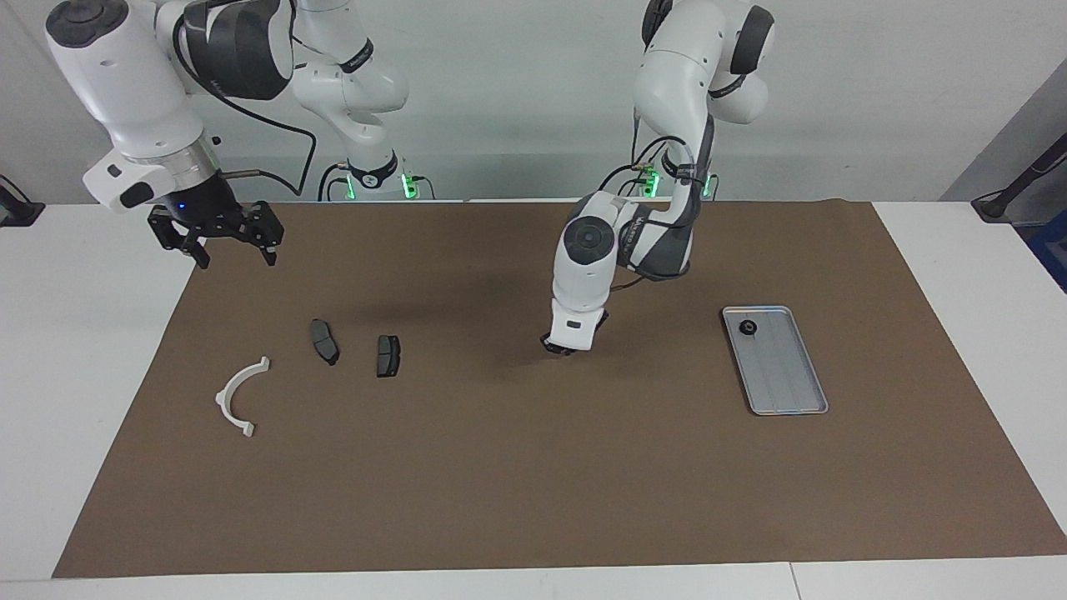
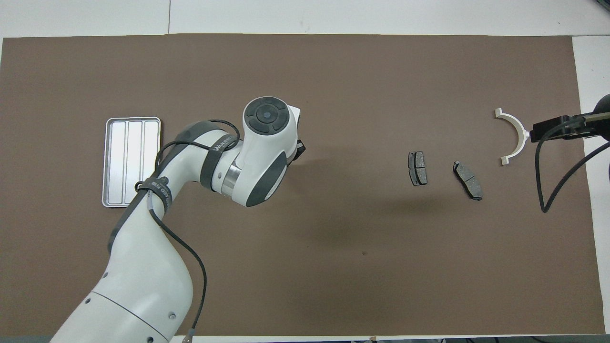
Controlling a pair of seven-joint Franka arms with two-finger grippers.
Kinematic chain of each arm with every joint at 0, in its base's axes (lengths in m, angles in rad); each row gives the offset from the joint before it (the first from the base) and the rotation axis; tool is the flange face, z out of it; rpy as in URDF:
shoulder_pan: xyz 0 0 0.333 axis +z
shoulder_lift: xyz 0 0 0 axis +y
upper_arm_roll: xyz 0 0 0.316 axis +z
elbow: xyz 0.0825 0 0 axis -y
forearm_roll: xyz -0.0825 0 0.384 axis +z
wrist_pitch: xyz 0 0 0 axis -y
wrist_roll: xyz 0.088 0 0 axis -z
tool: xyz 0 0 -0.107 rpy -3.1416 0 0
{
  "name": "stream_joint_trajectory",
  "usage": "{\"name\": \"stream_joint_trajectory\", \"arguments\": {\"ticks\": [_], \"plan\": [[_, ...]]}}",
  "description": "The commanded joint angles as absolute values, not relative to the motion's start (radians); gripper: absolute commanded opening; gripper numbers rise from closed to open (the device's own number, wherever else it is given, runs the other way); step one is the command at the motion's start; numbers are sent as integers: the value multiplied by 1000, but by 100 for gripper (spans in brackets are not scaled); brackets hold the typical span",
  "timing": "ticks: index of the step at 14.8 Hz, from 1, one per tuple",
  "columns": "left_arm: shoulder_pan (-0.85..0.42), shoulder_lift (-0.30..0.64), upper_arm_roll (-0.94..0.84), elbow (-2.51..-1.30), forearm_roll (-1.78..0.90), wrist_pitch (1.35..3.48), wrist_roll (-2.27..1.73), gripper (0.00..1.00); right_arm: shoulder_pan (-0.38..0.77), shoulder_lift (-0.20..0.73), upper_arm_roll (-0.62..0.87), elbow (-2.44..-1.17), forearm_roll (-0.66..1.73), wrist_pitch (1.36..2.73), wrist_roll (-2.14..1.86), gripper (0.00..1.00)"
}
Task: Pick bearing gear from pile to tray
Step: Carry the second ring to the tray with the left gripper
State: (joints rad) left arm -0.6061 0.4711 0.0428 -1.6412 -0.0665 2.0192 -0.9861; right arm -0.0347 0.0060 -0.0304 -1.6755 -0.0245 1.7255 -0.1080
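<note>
The pile lies toward the right arm's end of the mat: a white half-ring bracket [image 1: 237, 392] [image 2: 514, 136] and two dark grey pad-shaped plates [image 1: 324, 341] [image 1: 388, 355] [image 2: 468, 179] [image 2: 417, 174]. The silver tray [image 1: 788, 375] [image 2: 131, 162] lies toward the left arm's end. One small black ring [image 1: 748, 328] sits in the tray's corner nearest the robots; the left arm hides it in the overhead view. My left gripper [image 1: 563, 346] hangs low over the bare mat between the plates and the tray. My right gripper [image 1: 235, 250] is open, empty and raised over the mat's edge.
A brown mat [image 1: 533, 483] covers most of the white table [image 1: 984, 275]. The left arm's elbow and cable [image 2: 157, 190] overlap the tray's nearer corner in the overhead view. A black part of the right hand with its cable [image 2: 557, 129] shows beside the bracket.
</note>
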Motion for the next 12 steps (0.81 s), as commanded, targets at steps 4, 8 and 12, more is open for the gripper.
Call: {"name": "stream_joint_trajectory", "arguments": {"ticks": [4, 8, 12], "plan": [[-382, 180, 38, -1946, -61, 1996, -625, 5, -57, 2, -17, -1678, -21, 1740, -121, 100], [-241, 152, 40, -1971, -61, 1961, -376, 6, -57, -2, -14, -1678, -12, 1714, -120, 100], [-89, 140, 40, -2006, -61, 1983, -125, 6, -57, -11, -9, -1687, -11, 1643, -80, 100]]}}
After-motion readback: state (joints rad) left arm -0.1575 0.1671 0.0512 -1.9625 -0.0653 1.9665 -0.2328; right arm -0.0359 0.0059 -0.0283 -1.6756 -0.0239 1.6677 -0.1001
